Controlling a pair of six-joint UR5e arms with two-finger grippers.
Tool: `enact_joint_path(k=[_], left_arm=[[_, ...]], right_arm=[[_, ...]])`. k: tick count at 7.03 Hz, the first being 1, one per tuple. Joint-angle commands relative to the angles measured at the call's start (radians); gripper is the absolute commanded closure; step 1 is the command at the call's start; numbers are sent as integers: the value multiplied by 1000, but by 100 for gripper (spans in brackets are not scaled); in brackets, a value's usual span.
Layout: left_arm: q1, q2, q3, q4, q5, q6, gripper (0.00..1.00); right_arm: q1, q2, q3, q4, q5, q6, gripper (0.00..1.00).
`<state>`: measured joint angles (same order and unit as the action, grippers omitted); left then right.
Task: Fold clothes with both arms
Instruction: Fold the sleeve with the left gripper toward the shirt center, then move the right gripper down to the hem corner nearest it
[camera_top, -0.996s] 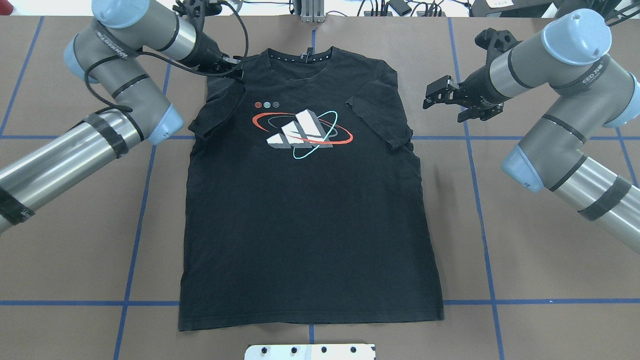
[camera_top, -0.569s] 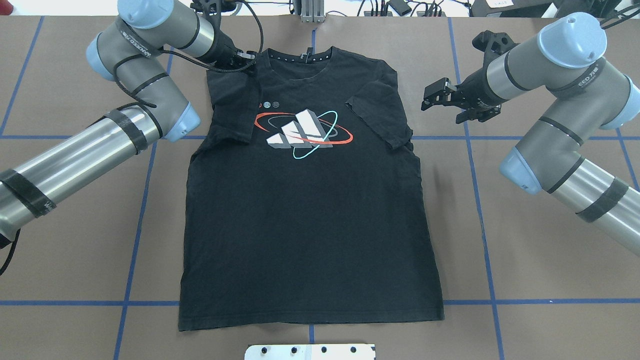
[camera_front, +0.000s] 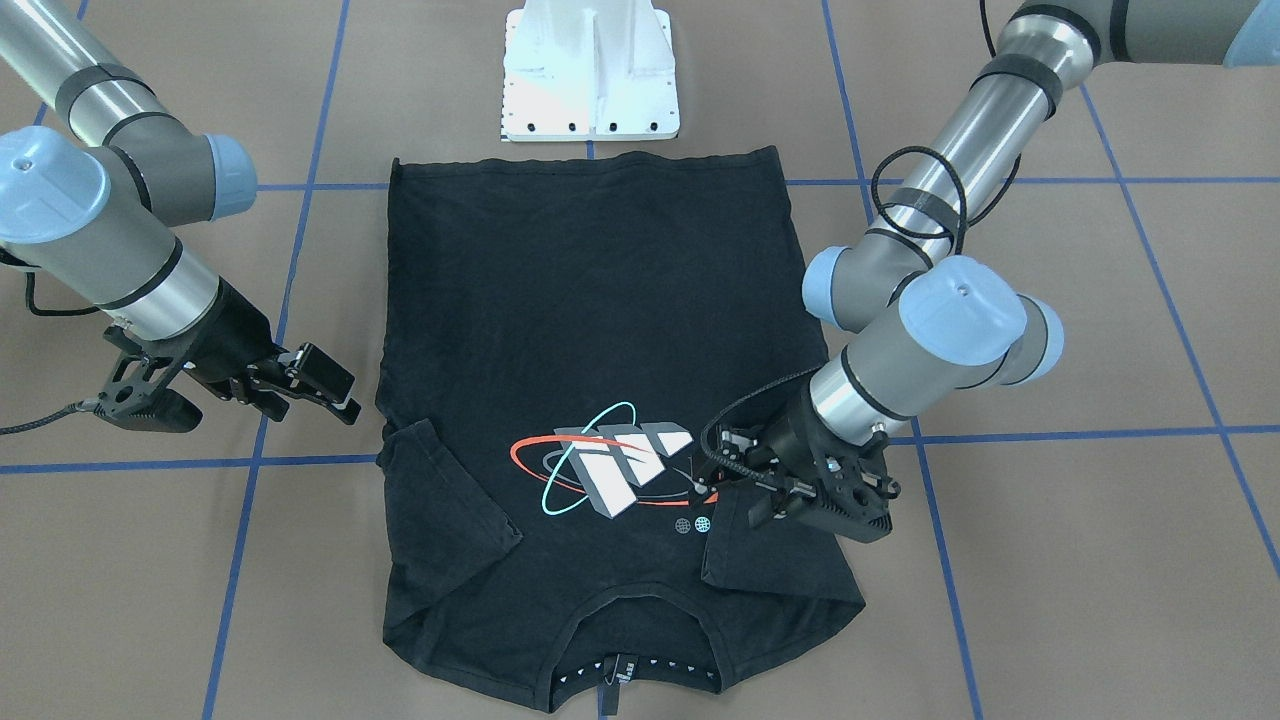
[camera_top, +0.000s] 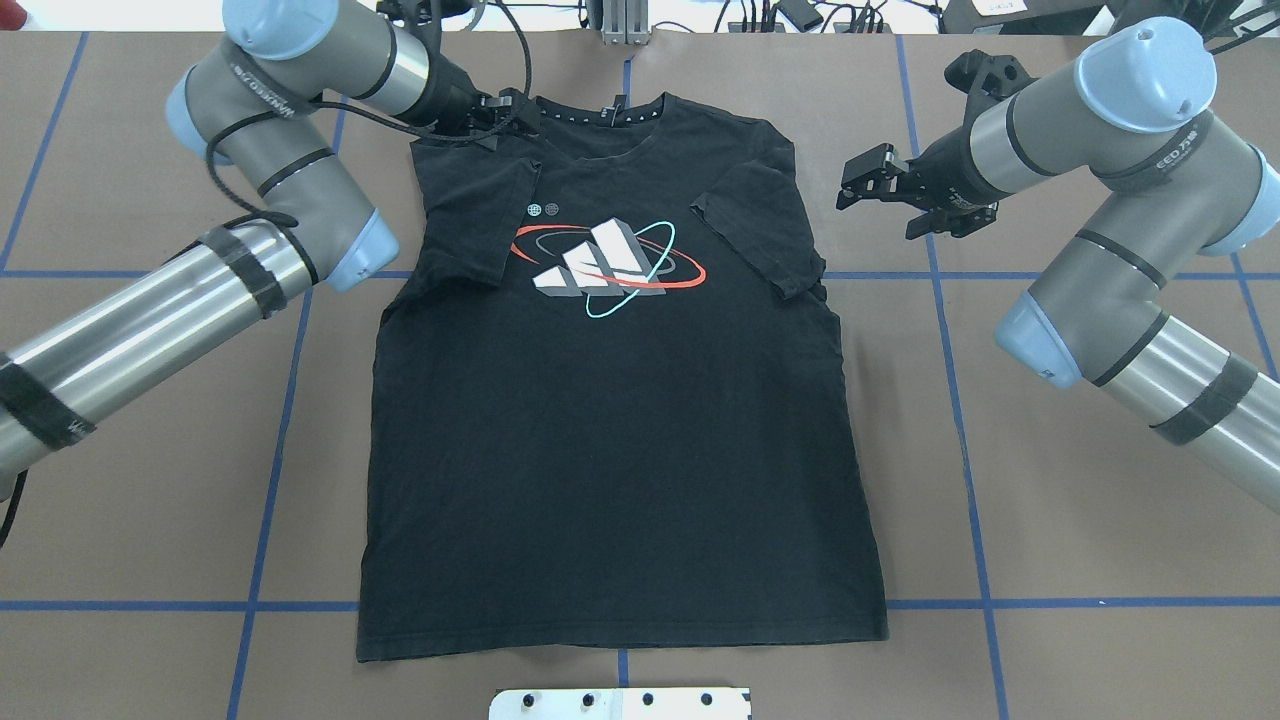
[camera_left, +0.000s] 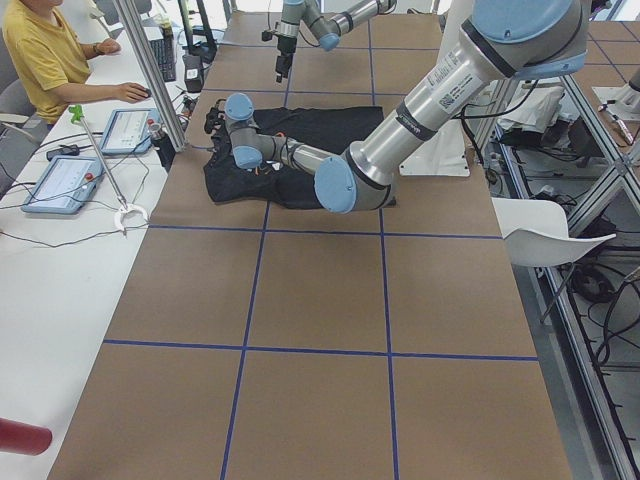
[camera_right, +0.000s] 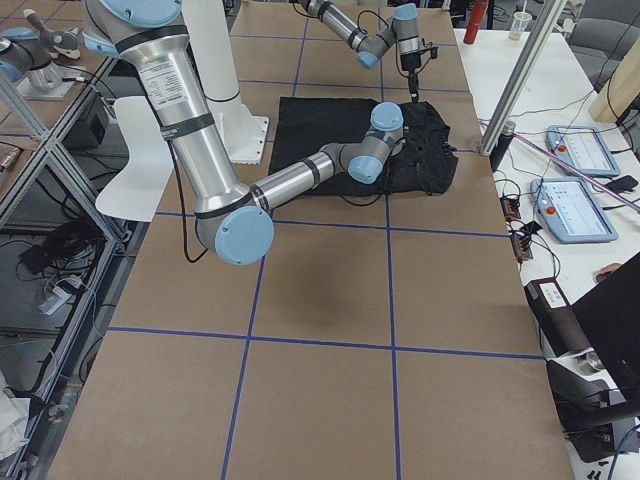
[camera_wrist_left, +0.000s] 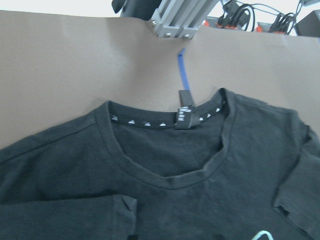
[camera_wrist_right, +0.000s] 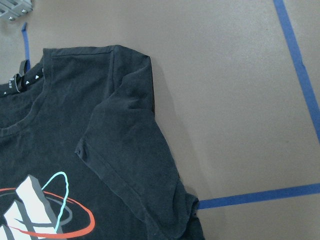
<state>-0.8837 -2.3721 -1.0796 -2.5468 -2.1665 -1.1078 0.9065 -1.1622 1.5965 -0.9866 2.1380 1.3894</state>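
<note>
worktop (camera_top: 1100, 500): brown, blue tape lines (camera_top: 1100, 603) in grid | side desk (camera_left: 40, 300): white, seated person (camera_left: 40, 50) | white chair (camera_left: 545, 235) | aluminium post (camera_right: 520, 80) | light: even

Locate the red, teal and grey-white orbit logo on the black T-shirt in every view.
Front-facing: orbit logo, lower centre.
Overhead: upper centre.
Exterior left: too small to tell.
Exterior right: too small to tell.
Left wrist: teal sliver, bottom edge.
Right wrist: bottom-left corner.
Shared landmark: dotted neck lining.

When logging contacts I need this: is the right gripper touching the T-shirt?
No, the right gripper hangs over the table beside the T-shirt, with a clear gap to its sleeve.
</note>
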Motion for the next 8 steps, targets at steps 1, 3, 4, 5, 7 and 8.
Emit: enact_joint_path(k=[1,3,4,5,7,8], left_arm=[[-3,181,-231,0,-61,-76,1],[-3,217,-279,-1,-52,-158,1],[-3,241,-299,-3,-46,-165,1],[-3,261,-334,-3,-44,-171,1],[0,275,-371,-1,43,-175,1],[2,274,-384,-1,74,-175,1]], right_arm=[[-90,-102,127,-18,-50,240,0],[-260,-430,396,-58,-172,286,1],[-323,-521,478,-58,-194,362,1],[-421,-521,491,-58,-254,488,1],[-620,-527,514,-60,-418,504,2],[-676,-528,516,-63,-423,493,5]])
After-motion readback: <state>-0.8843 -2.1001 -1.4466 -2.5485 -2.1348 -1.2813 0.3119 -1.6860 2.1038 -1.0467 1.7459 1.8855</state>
